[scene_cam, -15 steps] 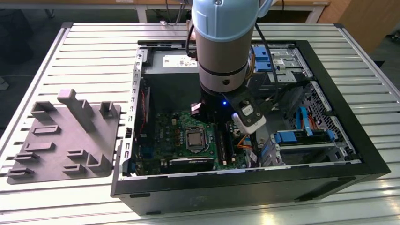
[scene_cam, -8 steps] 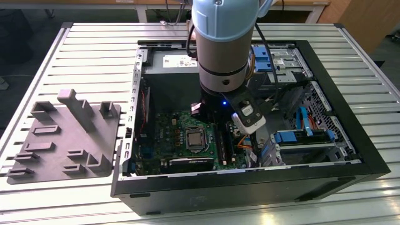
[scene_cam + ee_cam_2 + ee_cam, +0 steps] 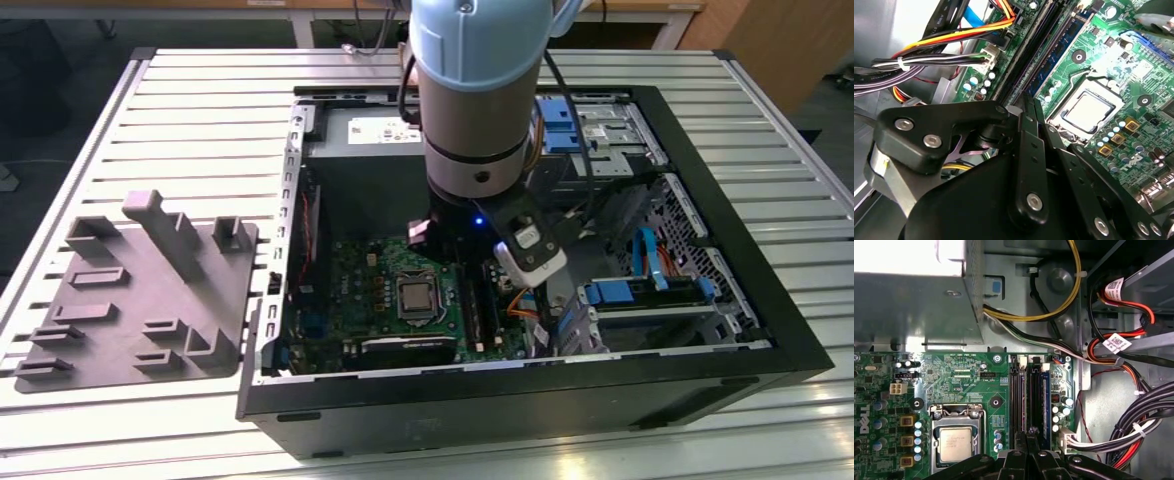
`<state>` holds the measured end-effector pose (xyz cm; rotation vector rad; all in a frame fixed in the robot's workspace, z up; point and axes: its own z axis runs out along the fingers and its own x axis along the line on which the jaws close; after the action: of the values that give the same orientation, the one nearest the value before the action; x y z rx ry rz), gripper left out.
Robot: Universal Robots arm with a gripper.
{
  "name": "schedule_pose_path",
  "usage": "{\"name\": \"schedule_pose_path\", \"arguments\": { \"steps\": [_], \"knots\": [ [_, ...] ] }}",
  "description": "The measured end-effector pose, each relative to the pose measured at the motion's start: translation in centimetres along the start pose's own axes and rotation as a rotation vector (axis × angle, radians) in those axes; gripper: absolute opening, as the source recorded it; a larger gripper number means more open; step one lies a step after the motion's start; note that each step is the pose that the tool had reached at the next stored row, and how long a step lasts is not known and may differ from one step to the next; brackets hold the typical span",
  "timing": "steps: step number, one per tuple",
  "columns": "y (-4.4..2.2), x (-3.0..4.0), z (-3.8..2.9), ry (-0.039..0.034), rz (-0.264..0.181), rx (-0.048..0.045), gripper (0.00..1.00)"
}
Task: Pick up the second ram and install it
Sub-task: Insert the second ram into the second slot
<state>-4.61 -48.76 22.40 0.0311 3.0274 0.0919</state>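
Second ram (image 3: pixel 1034 405) stands on edge in the memory sockets (image 3: pixel 1018 405) on the green motherboard (image 3: pixel 961 385), just beside the CPU (image 3: pixel 955 444). Gripper (image 3: pixel 1029 436) is directly over the ram's middle, fingers (image 3: pixel 1030 150) drawn close together at its top edge; can't tell if they actually pinch it. Arm (image 3: pixel 477 90) reaches down into the open PC case (image 3: pixel 747 300). Gray fixture (image 3: pixel 134 290) lies on the slatted table (image 3: pixel 200 100), at the exterior view's left.

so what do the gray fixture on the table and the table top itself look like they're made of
The gray fixture looks like matte molded plastic: uniform gray, no glare, with raised blocks and slots. The table top looks like bare metal, probably aluminium: pale silvery slats with long parallel grooves and a soft sheen. Neither can be confirmed by sight alone.
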Motion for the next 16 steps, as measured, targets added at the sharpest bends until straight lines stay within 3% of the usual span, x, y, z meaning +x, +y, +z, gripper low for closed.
{"name": "schedule_pose_path", "arguments": {
  "steps": [7, 11, 16],
  "knots": [
    [0.00, 0.02, 0.12, 0.0000, 0.000, -0.0009, 0.12],
    [0.00, 0.02, 0.11, 0.0003, 0.002, -0.0167, 0.12],
    [0.00, 0.02, 0.12, 0.0003, 0.002, -0.0214, 0.12]
  ]
}}
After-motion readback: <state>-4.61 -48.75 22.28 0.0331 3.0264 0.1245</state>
